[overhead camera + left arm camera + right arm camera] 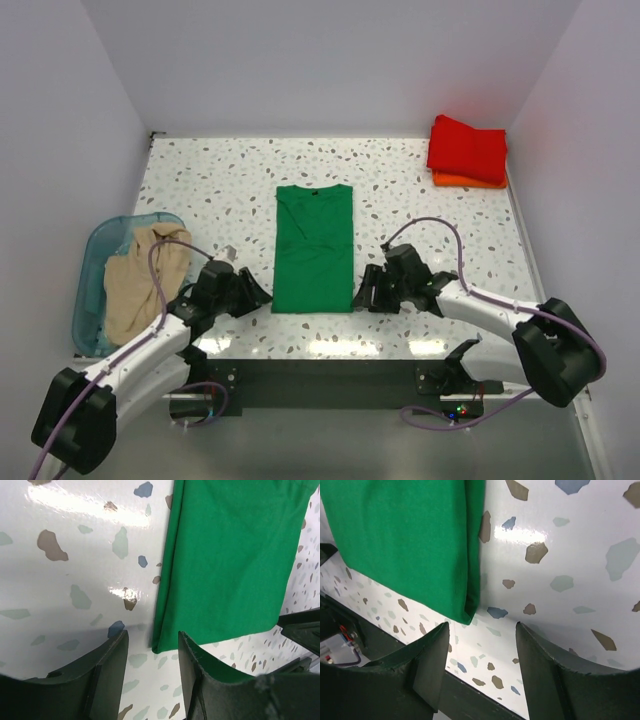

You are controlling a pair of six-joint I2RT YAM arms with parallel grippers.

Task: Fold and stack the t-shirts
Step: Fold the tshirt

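- Left gripper point(256, 296): positioned near the near edge of the table point(220, 190), left of centre. Jaws stand apart, with nothing clamped between them. In the left wrist view, the near left corner of the green t-shirt point(314, 250) lies in the gap at the fingertips, flat on the table surface.
- Right gripper point(363, 297): positioned opposite, near the near edge, right of centre. Jaws stand apart and hold nothing. In the right wrist view, the near right corner of the green t-shirt lies just ahead of the gap, closer to one finger than to the other.
- Green t-shirt: folded into a long narrow rectangle, lying flat at the centre of the table. The collar end points to the far edge and the hem end lies between the two grippers.
- Teal bin point(90, 262): located at the left edge of the table. It contains the beige t-shirt point(140, 280), which is crumpled and unfolded.
- Red t-shirt point(468, 147): folded, at the far right corner of the table. It rests on top of the orange t-shirt point(470, 181), of which only the near edge shows.
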